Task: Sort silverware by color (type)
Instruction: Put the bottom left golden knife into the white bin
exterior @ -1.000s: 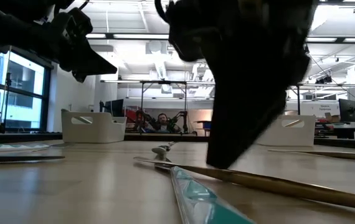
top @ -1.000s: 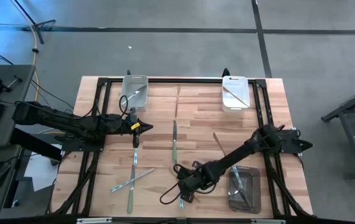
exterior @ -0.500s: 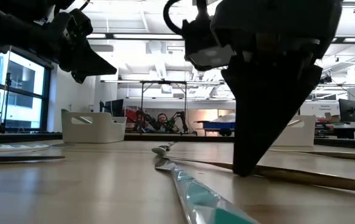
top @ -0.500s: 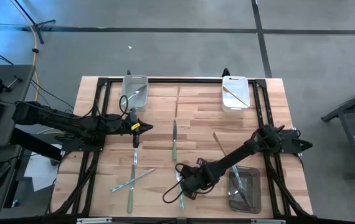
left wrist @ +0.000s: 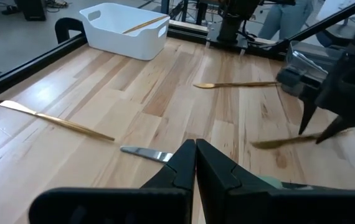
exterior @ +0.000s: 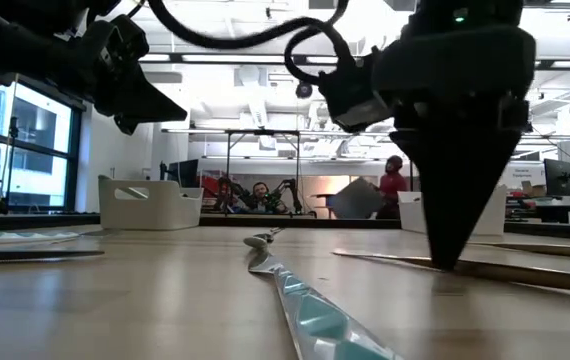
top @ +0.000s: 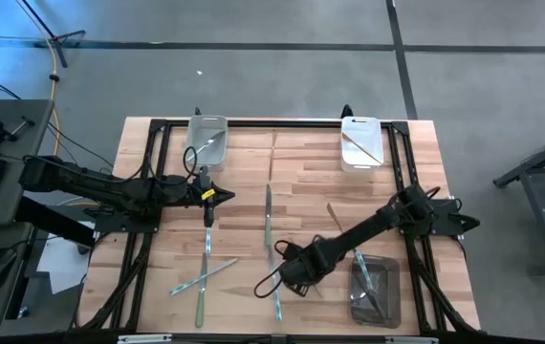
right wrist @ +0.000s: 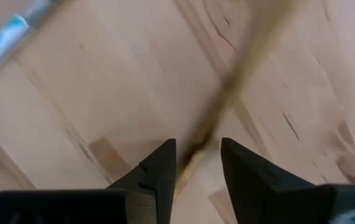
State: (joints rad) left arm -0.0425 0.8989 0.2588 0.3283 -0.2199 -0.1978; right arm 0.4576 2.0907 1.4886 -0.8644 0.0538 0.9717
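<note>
My right gripper (right wrist: 195, 158) points down near the table's front middle (top: 289, 278), open. Its two fingers stand on either side of the middle of a gold-bronze piece of silverware (right wrist: 240, 68) that lies flat on the wood (left wrist: 283, 142). I cannot tell whether they touch it. A blue-green piece (exterior: 305, 305) lies just beside it. My left gripper (top: 223, 196) waits shut above the table's left half, holding nothing. Other silverware lies loose: a silver piece (top: 267, 215), crossed pieces (top: 201, 277) and a gold one (top: 335, 214).
A grey bin and a white bin stand at the far edge, the left one (top: 207, 124) with a silver piece and the right one (top: 360, 124) with a gold piece. A clear bin (top: 376, 291) sits at the front right, close to my right arm.
My right gripper has shifted a little toward the table's right edge and tipped upright, so it now points straight down over the gold-bronze piece. Its fingers keep the same gap.
</note>
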